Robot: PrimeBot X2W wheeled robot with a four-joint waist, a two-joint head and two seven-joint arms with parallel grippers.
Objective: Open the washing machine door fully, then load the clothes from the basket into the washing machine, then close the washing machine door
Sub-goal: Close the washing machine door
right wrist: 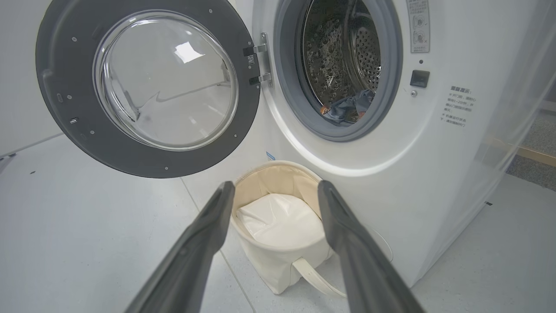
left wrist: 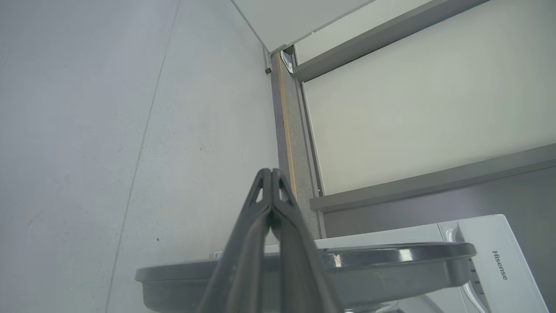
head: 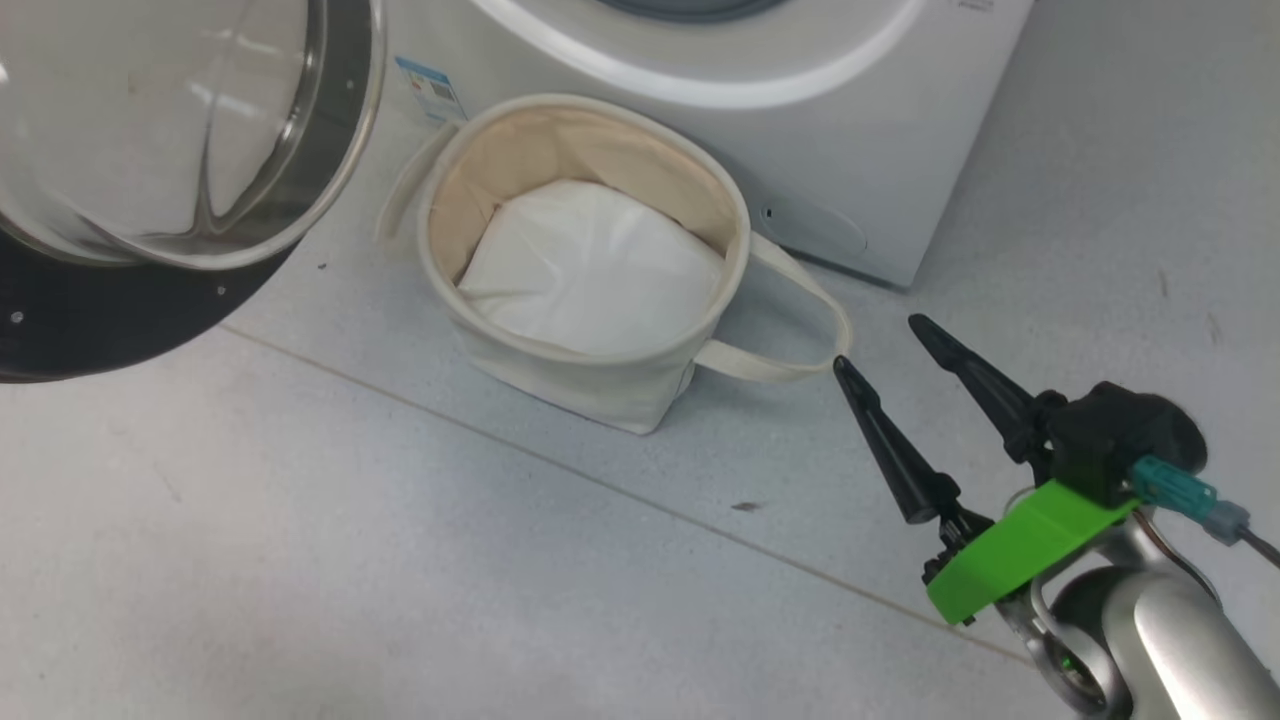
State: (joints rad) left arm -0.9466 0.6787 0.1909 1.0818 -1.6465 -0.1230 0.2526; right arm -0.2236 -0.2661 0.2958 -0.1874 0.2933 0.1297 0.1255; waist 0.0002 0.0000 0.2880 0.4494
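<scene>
Right gripper (head: pixel 877 342): my jaws stand wide, empty — near the basket (head: pixel 560 375).
Left gripper (left wrist: pixel 271 171): pinched shut, gripping nothing.
Door (right wrist: pixel 65 126): swung open.
Clothes (right wrist: pixel 347 106): inside the washing machine (right wrist: pixel 434 195).

I am working in a laundry corner of a plain indoor room: a white front-loading washing machine (right wrist: pixel 434 182) stands on a pale speckled tile floor (head: pixel 300 560), with a cream canvas basket (head: pixel 580 385) just before it. Beyond it I see pale wall panels (left wrist: pixel 412 113) divided by grey strips; whether home or test room, I cannot tell.
</scene>
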